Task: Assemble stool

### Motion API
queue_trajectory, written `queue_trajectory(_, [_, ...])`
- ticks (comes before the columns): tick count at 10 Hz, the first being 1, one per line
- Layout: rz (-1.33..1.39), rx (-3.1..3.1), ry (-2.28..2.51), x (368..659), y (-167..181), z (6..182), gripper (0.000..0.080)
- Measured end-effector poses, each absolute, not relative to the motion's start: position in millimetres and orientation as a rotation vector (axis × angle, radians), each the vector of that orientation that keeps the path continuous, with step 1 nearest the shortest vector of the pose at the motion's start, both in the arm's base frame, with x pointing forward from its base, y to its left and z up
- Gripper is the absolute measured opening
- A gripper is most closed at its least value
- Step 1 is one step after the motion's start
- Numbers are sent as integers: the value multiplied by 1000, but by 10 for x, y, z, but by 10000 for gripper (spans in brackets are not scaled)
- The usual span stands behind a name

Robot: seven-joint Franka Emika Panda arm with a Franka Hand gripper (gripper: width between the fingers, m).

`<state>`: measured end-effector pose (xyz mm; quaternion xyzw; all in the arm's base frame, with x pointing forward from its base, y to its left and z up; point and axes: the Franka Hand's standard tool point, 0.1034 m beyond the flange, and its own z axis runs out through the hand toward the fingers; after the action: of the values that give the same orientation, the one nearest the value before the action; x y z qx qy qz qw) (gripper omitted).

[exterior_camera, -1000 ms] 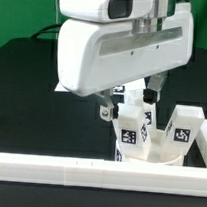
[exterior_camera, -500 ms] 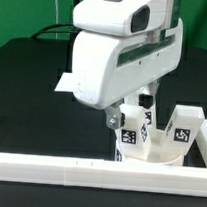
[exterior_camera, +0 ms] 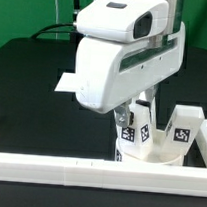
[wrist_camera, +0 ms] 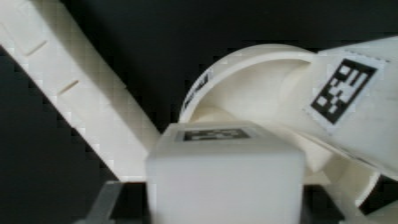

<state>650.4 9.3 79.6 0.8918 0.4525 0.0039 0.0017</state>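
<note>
We count 1 round thick white plastic disc seat (exterior_camera: 153, 150) on the black table (exterior_camera: 32, 97), at the exterior view's right near the front, w/ 3 short blocky white tagged legs visible: one leg (exterior_camera: 138, 124) upright on the seat under the arm, a 2nd leg (exterior_camera: 182, 125) leaning just right of it, a 3rd behind. The two-finger gripper (exterior_camera: 131, 115) is pinched on the first leg; in the wrist view that leg (wrist_camera: 222, 170) sits betw. the fingers, seat (wrist_camera: 267, 95) behind. We also see 1 long white border rail (exterior_camera: 87, 171) along the near edge, touching the seat, & 1 flat white marker board (exterior_camera: 65, 85) farther back at left.
</note>
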Motion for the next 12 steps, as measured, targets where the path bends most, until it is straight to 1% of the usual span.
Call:
queue_trajectory(2, [12, 2819, 1380, 6503, 89, 795, 338])
queue_trajectory(8, [10, 3047, 766, 6496, 91, 789, 340])
queue_trajectory(12, [9, 3137, 247, 6492, 88, 786, 340])
